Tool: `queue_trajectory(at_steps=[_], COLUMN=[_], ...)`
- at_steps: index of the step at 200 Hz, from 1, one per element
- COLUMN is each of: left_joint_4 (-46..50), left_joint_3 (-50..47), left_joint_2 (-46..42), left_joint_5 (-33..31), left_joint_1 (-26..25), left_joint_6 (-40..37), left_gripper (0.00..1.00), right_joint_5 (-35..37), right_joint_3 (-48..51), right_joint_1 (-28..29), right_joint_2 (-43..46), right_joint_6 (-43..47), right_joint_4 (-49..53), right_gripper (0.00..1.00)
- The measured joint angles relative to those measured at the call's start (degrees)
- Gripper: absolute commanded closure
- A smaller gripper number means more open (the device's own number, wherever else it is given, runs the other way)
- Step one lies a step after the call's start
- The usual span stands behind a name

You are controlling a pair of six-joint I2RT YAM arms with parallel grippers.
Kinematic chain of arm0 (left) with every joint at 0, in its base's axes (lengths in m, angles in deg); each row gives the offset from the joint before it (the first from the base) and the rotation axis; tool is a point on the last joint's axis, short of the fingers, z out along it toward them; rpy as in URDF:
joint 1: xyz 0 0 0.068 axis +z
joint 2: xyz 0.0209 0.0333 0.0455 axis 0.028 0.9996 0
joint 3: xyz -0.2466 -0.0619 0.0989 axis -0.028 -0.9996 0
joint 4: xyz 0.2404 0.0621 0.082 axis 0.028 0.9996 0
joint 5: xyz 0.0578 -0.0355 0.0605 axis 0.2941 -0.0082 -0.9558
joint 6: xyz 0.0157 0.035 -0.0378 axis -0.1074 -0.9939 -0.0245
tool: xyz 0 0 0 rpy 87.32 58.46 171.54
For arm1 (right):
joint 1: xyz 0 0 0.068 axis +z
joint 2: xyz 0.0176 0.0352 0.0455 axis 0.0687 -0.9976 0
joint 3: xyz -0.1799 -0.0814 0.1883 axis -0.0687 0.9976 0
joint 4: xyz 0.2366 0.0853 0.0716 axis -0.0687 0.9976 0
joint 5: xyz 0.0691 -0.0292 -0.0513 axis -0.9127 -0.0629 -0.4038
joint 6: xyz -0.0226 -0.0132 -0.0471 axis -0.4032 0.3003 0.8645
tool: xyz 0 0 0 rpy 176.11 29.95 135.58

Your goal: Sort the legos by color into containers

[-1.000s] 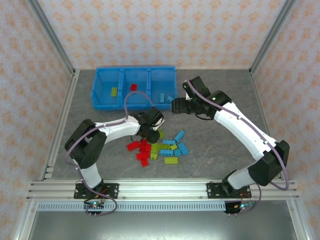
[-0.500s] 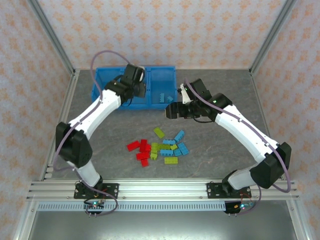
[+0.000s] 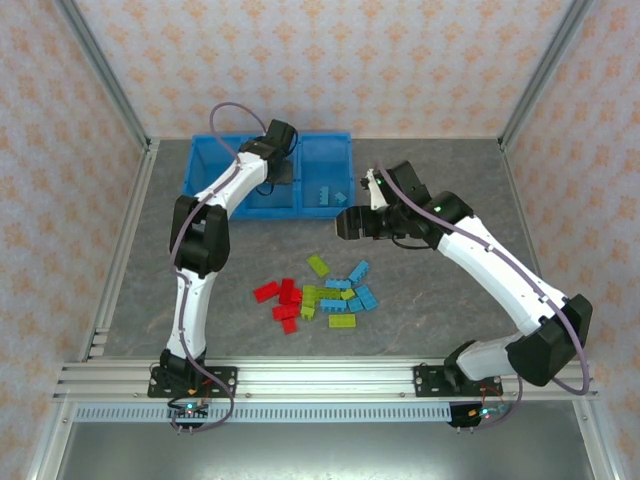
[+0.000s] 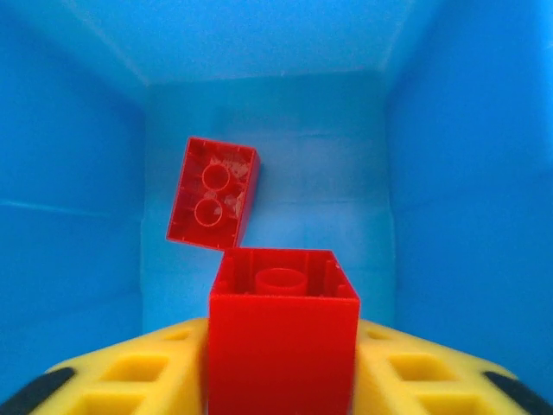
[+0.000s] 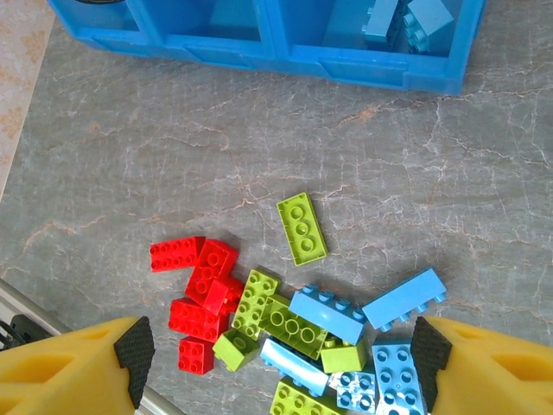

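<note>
My left gripper (image 3: pixel 279 141) is down inside the middle compartment of the blue bin (image 3: pixel 212 209). It is opening around a red brick (image 4: pixel 283 333), hollow side forward between the yellow fingers (image 4: pixel 130 372). A second red brick (image 4: pixel 212 194) lies on the compartment floor just beyond. My right gripper (image 3: pixel 350 222) hangs open above the table, its jaws wide apart (image 5: pixel 281 363) over the loose pile (image 3: pixel 320 298). The pile holds red bricks (image 5: pixel 203 294), lime green bricks (image 5: pixel 301 227) and light blue bricks (image 5: pixel 328 313).
Light blue bricks (image 3: pixel 328 193) lie in the bin's right compartment, also seen at the top of the right wrist view (image 5: pixel 406 17). The metal frame rail (image 3: pixel 320 375) runs along the near edge. Patterned walls enclose the grey table (image 3: pixel 450 190).
The left arm lifted from the pile and swung to the bin, reaching into the middle compartment with a red brick. The right gripper shifted slightly and stays open.
</note>
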Motion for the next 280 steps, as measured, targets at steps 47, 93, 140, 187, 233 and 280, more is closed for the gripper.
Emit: queue_trajectory(at_steps=[47, 93, 140, 187, 233, 280], left_joint_4=[1.55, 1.79, 4.57, 5.81, 5.92, 5.9], left_joint_3=[0.52, -8.59, -23.54, -35.45, -36.11, -32.72], left_joint_2=[-2.43, -16.7, -35.04, -33.29, -23.08, -16.2], left_joint_5=[1.49, 6.58, 5.6, 8.46, 13.53, 15.82], left_joint_1=[-0.07, -0.15, -9.62, -23.23, -23.61, -23.61], left_joint_6=[1.09, 9.9, 29.09, 44.54, 49.05, 48.94], left_gripper=[0.52, 0.58, 0.54, 0.48, 0.38, 0.39], right_joint_5=[0.57, 5.44, 11.06, 13.29, 14.36, 14.93], right_joint_3=[0.22, 0.35, 1.73, 1.88, 1.88, 2.64], right_joint_1=[0.0, 0.0, 0.0, 0.0, 0.0, 0.0], right_joint_2=[0.13, 0.13, 0.11, 0.09, 0.09, 0.66], right_joint_6=[-0.02, -0.46, -0.92, -1.11, -1.09, -1.09], right_joint_4=[-0.04, -0.09, -0.48, -0.85, -0.83, -0.83], right_gripper=[0.2, 0.19, 0.19, 0.19, 0.19, 0.18])
